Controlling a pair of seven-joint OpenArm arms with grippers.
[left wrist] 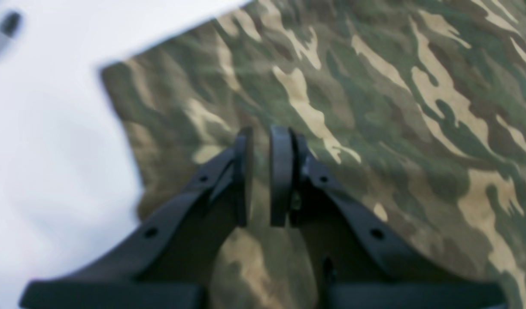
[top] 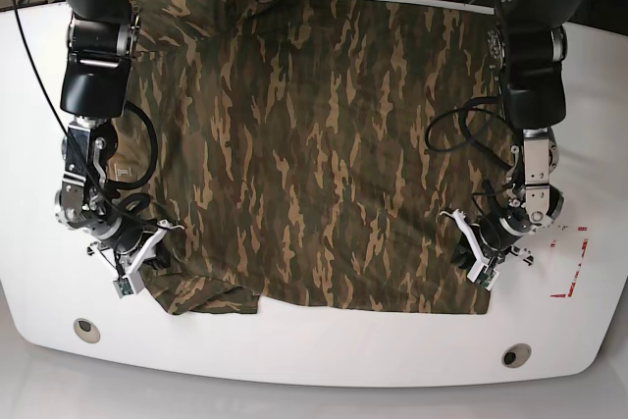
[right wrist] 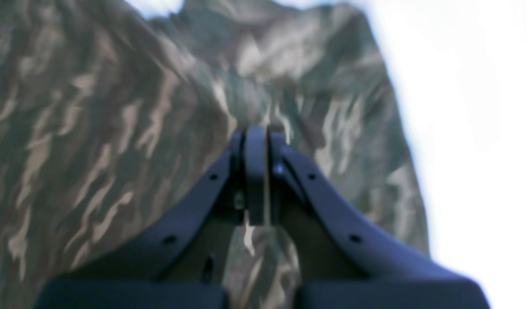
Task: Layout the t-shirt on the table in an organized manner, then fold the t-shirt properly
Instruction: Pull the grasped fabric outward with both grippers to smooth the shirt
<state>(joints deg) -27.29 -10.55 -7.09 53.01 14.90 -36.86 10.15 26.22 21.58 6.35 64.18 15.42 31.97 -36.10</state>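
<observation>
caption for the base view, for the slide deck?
Camouflage t-shirt spread across the white table, both arms' jaws closed at its near corners.

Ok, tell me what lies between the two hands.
Only the t-shirt spans from the left hand to the right hand, seen in the base view.

place: robot lab | evidence: white table (top: 314, 360) with red tape marks (top: 572, 262), cabled arms

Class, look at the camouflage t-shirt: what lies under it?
The t-shirt lies spread on the white table, whose bare surface shows around it on three sides. Whatever sits on the tabletop beneath the cloth is covered and cannot be seen.
</observation>
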